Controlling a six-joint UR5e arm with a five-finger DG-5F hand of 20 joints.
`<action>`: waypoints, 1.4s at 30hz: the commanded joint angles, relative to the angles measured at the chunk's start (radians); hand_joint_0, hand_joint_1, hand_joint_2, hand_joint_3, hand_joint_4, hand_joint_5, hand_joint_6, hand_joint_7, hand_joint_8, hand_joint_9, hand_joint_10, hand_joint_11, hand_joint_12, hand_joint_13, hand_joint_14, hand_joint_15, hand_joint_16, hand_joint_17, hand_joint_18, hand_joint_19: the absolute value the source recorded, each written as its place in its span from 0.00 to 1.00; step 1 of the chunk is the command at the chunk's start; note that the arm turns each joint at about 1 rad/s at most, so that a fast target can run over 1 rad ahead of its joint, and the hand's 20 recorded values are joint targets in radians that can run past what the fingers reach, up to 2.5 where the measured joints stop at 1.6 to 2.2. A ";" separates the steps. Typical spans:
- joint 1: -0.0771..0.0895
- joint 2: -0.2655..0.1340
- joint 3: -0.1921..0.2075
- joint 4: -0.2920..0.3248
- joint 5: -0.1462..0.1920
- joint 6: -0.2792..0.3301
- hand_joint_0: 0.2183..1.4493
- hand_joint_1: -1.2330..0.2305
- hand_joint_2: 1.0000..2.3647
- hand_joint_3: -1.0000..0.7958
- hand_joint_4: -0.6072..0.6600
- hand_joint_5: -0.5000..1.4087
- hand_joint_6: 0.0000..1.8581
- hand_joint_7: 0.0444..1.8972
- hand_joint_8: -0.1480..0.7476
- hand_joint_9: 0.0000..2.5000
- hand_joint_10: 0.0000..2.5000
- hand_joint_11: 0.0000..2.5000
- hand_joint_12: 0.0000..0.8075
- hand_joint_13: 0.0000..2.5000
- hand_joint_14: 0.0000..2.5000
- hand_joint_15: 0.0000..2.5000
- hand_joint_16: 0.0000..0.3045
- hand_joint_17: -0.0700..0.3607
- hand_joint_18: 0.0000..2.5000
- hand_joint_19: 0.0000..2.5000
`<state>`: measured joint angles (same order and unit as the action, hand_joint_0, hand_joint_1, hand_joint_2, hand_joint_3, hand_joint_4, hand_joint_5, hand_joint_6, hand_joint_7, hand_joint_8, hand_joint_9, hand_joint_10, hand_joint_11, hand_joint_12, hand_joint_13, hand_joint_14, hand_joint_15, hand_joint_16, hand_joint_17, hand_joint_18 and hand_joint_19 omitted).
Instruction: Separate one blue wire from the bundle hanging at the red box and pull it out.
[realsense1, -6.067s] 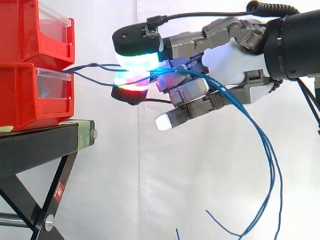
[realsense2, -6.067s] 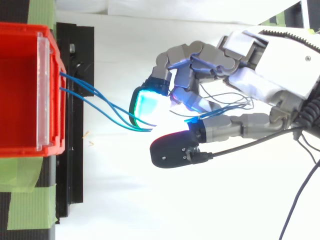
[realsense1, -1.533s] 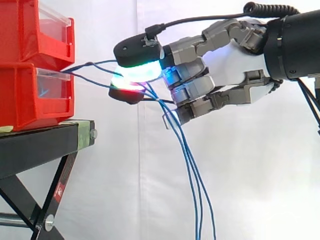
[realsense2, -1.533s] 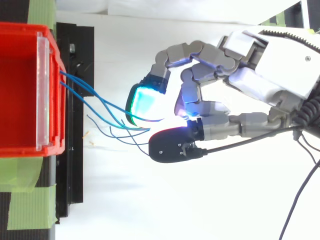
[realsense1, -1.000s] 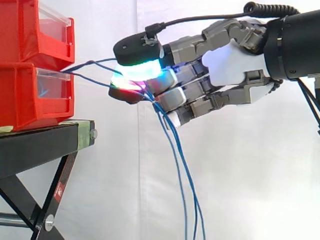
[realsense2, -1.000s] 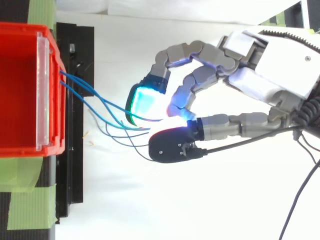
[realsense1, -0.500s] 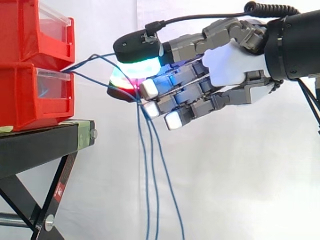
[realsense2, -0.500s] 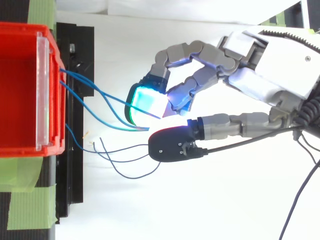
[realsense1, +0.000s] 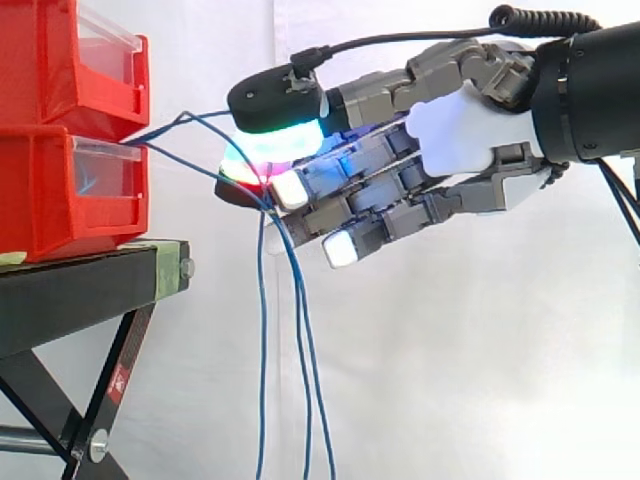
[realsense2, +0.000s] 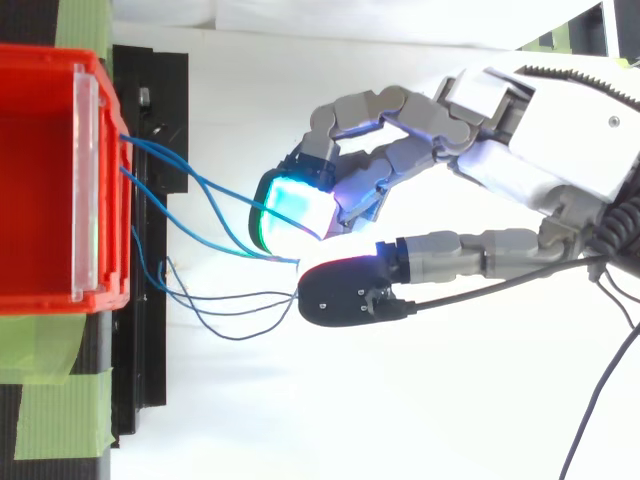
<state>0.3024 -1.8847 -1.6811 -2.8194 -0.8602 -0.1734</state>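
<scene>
The hand (realsense1: 470, 130) reaches in from the right edge of the side view. Its topmost finger and thumb are closed together, the green-cyan pad (realsense1: 272, 143) pressing onto the red-glowing one just below it. They pinch the blue wires (realsense1: 261, 340) between them, while the other fingers lie extended, white tips pointing left. From the pinch, two strands run left in slack curves to the front of the lower red box (realsense1: 60, 190) at the frame's left edge. Three strands hang straight down past the bottom edge. In the top view more loops of wire curl between the black thumb tip (realsense2: 345, 295) and the box. Two red boxes are stacked on a black stand (realsense1: 90, 290), which has green tape (realsense2: 60, 400) at its lower left.
</scene>
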 joint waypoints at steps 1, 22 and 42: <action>0.001 -0.001 0.000 0.000 0.001 0.000 0.30 0.40 0.01 0.49 0.65 0.17 0.45 0.59 0.52 0.23 0.01 0.27 0.44 0.21 0.01 0.22 0.14 0.38 0.27 0.31; 0.003 -0.001 0.000 0.000 0.001 0.000 0.30 0.40 0.01 0.49 0.63 0.16 0.46 0.57 0.54 0.25 0.01 0.38 0.46 0.24 0.01 0.25 0.15 0.39 0.29 0.34; 0.004 -0.001 0.000 -0.006 0.001 0.000 0.28 0.45 0.01 0.38 0.64 0.17 0.41 0.59 0.53 0.32 0.01 0.41 0.45 0.25 0.01 0.28 0.15 0.40 0.27 0.35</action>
<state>0.3062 -1.8848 -1.6811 -2.8238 -0.8590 -0.1734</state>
